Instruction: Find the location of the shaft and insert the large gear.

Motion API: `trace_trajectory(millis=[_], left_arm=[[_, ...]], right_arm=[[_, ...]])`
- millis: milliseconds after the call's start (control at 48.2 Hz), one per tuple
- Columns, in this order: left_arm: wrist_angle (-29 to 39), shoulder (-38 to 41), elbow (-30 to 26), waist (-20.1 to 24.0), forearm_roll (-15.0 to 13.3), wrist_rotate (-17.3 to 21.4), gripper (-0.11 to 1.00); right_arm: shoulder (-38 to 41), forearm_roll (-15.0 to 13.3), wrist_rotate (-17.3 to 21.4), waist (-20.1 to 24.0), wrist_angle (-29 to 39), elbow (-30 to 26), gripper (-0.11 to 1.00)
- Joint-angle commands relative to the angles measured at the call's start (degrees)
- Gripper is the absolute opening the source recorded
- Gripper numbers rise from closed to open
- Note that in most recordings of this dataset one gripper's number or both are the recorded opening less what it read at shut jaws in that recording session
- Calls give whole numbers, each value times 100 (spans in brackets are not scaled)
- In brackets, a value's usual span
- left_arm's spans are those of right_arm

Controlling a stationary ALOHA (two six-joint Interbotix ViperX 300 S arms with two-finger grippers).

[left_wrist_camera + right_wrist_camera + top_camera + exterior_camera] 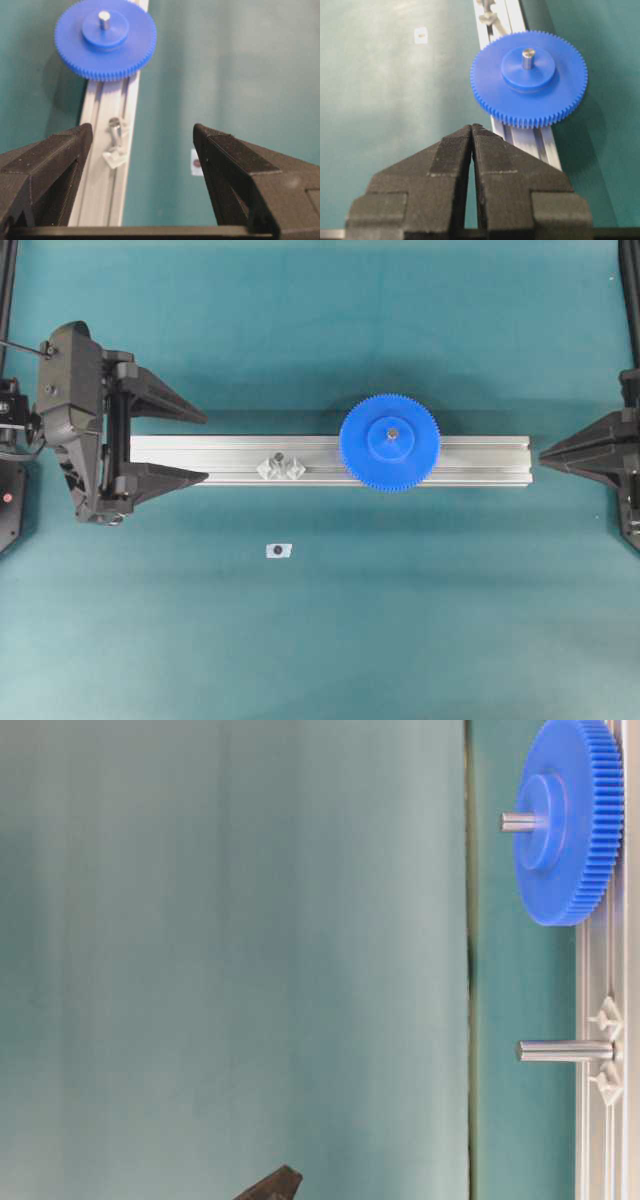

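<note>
- We see the big blue gear sitting flat on the long silver rail. This rail is our landmark.
- A thin metal pin pokes up through the hole in the middle of the gear. So we think the gear is already on its pin.
- The gear sits toward the right part of the rail and hangs over both of the rail's long sides.
- A second pin stands on the rail too, left of the gear and apart from it. It has two small clear holders close beside it and nothing on it.
- Our left claw waits at the left end of the rail. It is wide open, one finger on each side of the rail, and holds nothing.
- Our right claw waits just past the right end of the rail. Its fingers are pressed together and it holds nothing.
- We think the main job looks done. The claws may only need to stay away.
- The gear hides its own pin's holders, so we cannot see them.
- We cannot tell if the gear is pushed all the way down.
- A tiny white tag lies on the green table near the rail. Its dark dot is too small to make out.
- The low side view shows only a dark tip of one claw.
</note>
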Motion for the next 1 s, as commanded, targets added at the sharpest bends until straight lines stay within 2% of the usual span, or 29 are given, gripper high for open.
trace_trajectory(millis=[0, 974], left_arm=[[-53, -26, -70, -26, 9, -9, 83], [-53, -26, 9, -18, 9, -9, 83]], right_arm=[[53, 9, 70, -9, -44, -62, 10], [-123, 9, 70, -9, -35, 0, 10]])
